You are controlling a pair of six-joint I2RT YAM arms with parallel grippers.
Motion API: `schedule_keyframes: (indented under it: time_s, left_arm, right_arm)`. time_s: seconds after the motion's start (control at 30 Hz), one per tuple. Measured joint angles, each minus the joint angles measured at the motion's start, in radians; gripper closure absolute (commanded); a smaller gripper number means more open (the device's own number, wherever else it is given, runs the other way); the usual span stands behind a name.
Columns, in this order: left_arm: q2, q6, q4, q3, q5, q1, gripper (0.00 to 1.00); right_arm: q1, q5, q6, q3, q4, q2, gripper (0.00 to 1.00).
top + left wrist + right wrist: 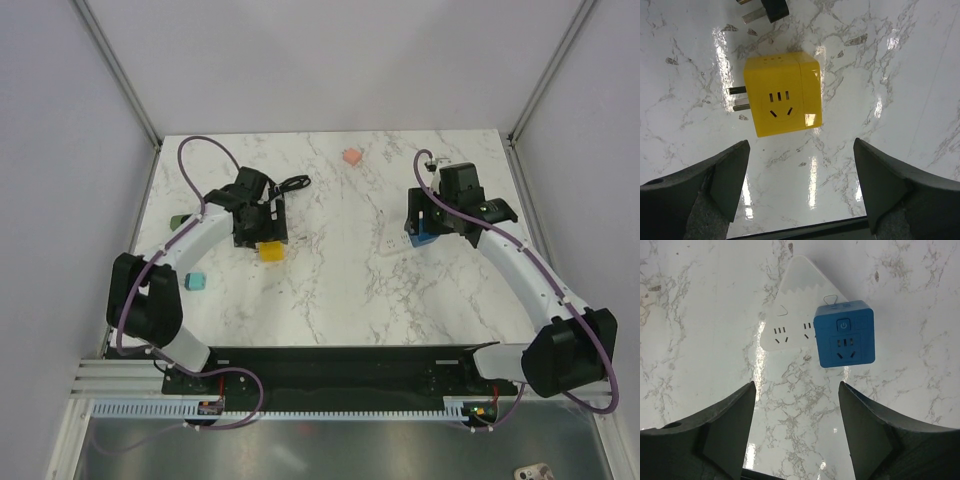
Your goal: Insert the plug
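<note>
A small teal cube lies on the marble table at the left, beside my left arm and clear of both grippers. My left gripper (260, 232) hangs open over the table just short of a yellow socket cube (782, 95) with metal prongs on its left side. Nothing sits between its fingers (730, 175). My right gripper (796, 432) is also open and empty. It hovers just short of a blue socket cube (844, 335), which sits against a white pointed power strip (790, 315).
A black plug (767, 10) on a coiled black cable (293, 184) lies just beyond the yellow cube (271, 252). A pink cube (351, 157) rests near the far edge. A small green object (178, 221) is partly hidden behind my left arm. White walls enclose the table.
</note>
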Motion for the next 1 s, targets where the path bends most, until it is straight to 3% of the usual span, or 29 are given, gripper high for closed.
schedule_keyframes:
  time_s: [0.23,0.4,0.5,0.53,0.6,0.63,0.73,1.0]
  left_arm:
    - [0.079,0.002,-0.004,0.027,-0.026,0.000,0.09]
    - [0.143,0.021,-0.010,0.049,-0.029,0.000,0.16]
    - [0.173,0.029,-0.010,0.057,-0.029,0.000,0.32]
    - [0.179,0.032,-0.009,0.058,-0.029,0.000,0.50]
    - [0.183,0.045,-0.015,0.063,-0.026,0.000,0.65]
    - [0.183,0.050,-0.013,0.065,-0.024,0.000,0.80]
    - [0.178,0.058,-0.016,0.066,-0.002,0.000,0.98]
    - [-0.011,0.065,0.000,0.044,0.316,-0.002,0.98]
  right_arm:
    - [0.021,-0.051,0.010,-0.001,0.008,-0.028,0.23]
    - [0.036,-0.081,0.010,-0.007,0.018,-0.050,0.23]
    - [0.041,-0.090,0.010,-0.018,0.028,-0.051,0.23]
    - [0.043,-0.092,0.010,-0.021,0.029,-0.051,0.23]
    - [0.047,-0.099,0.010,-0.032,0.033,-0.052,0.23]
    - [0.049,-0.102,0.010,-0.037,0.034,-0.052,0.23]
    - [0.064,-0.118,0.009,-0.055,0.040,-0.052,0.21]
    - [0.116,-0.172,0.012,-0.076,0.092,-0.064,0.17]
